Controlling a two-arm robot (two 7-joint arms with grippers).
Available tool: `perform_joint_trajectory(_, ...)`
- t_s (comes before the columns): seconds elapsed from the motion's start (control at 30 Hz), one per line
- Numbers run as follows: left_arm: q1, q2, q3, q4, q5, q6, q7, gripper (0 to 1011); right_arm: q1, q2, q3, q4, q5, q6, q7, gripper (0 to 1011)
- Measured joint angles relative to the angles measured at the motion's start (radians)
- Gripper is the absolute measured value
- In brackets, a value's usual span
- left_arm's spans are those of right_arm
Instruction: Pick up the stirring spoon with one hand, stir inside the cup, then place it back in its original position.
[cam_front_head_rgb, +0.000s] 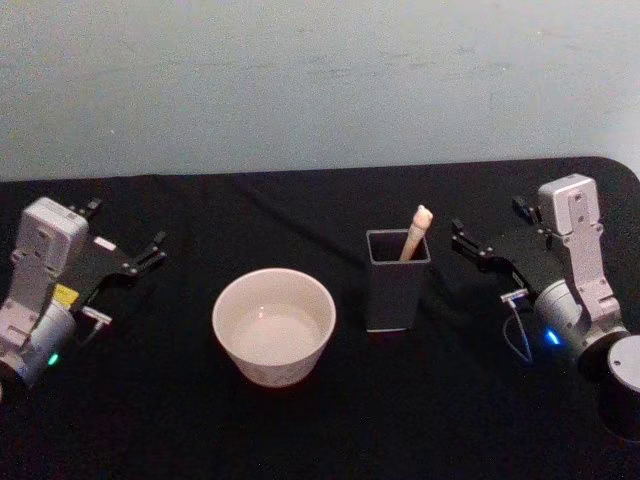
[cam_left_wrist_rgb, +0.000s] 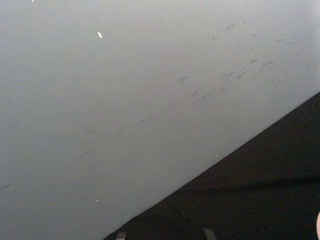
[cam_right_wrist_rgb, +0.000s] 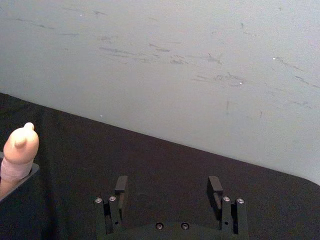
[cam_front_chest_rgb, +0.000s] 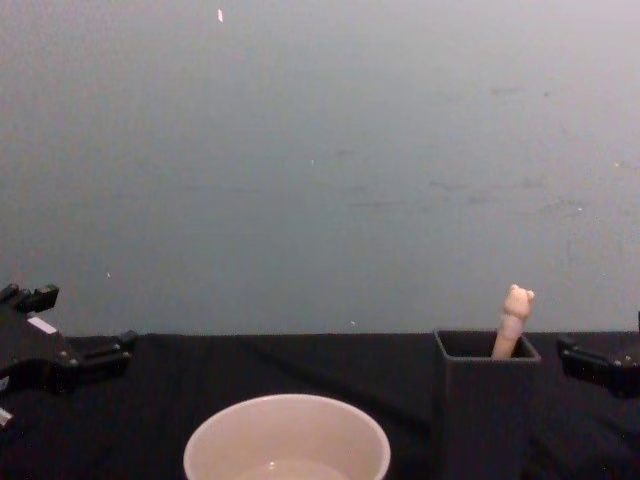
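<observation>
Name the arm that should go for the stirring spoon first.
Right. The stirring spoon stands in the dark holder, just beside the open right gripper. The left gripper sits beyond the cup, farther off.

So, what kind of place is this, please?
Probably a robot test bench, not a kitchen: a table under black cloth against a bare scuffed wall, with the cup and the stirring spoon in a dark holder.

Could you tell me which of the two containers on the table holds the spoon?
The dark grey square holder; the stirring spoon leans inside it, unlike the round cream cup.
</observation>
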Motion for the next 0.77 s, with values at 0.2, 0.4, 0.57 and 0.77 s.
perform_joint_trajectory(0.2, 0.000, 0.000, 0.000, 0.000, 0.000, 0.000, 0.000, 1001, 0.000, 0.000, 0.000, 0.000, 0.000, 0.000, 0.000, 1004)
perform_joint_trajectory(0.4, 0.000, 0.000, 0.000, 0.000, 0.000, 0.000, 0.000, 1001, 0.000, 0.000, 0.000, 0.000, 0.000, 0.000, 0.000, 1004)
perform_joint_trajectory(0.57, 0.000, 0.000, 0.000, 0.000, 0.000, 0.000, 0.000, 1001, 0.000, 0.000, 0.000, 0.000, 0.000, 0.000, 0.000, 1004)
perform_joint_trajectory(0.77, 0.000, 0.000, 0.000, 0.000, 0.000, 0.000, 0.000, 1001, 0.000, 0.000, 0.000, 0.000, 0.000, 0.000, 0.000, 1004)
